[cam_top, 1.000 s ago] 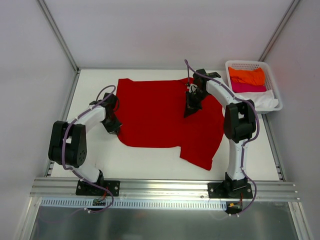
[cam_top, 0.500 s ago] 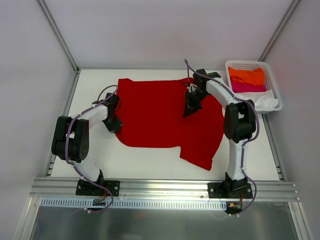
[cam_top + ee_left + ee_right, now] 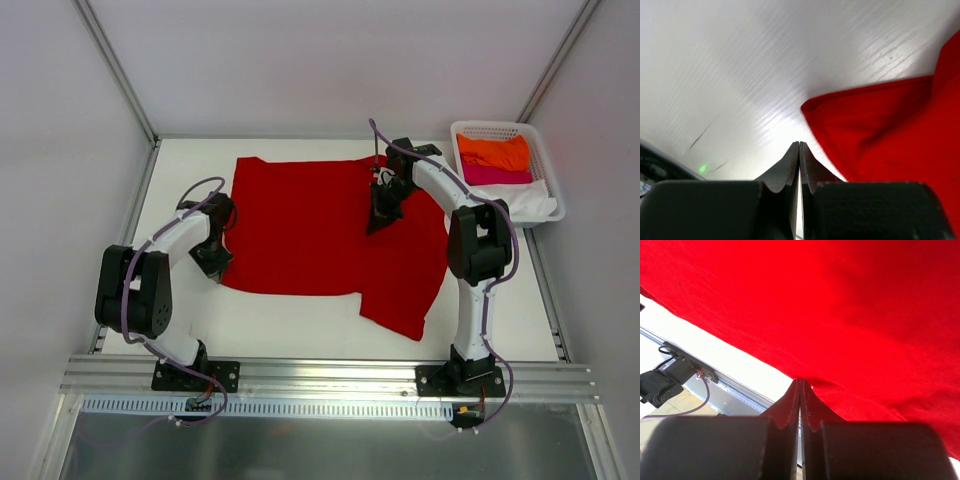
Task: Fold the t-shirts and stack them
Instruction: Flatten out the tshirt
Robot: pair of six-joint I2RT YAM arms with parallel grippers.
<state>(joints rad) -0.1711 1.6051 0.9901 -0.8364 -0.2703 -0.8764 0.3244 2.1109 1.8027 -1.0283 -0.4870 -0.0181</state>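
A deep red t-shirt (image 3: 300,230) lies spread flat across the middle of the white table, one sleeve hanging toward the front right. My left gripper (image 3: 216,266) is shut at the shirt's front left corner. In the left wrist view its tips (image 3: 799,145) rest on the table beside the red cloth (image 3: 890,130), with no cloth showing between the jaws. My right gripper (image 3: 376,226) is shut too, pointing down at the shirt's right half. Its tips (image 3: 800,381) hover above the red cloth (image 3: 815,305).
A white lattice basket (image 3: 487,126) stands at the back right corner, holding an orange shirt (image 3: 495,152), a magenta shirt (image 3: 495,176) and a white shirt (image 3: 530,203). Metal frame posts and white walls enclose the table (image 3: 300,320). A rail runs along the near edge.
My left gripper has slid left and slightly toward the front, and the shirt's left edge has shifted left with it. The right arm has not moved.
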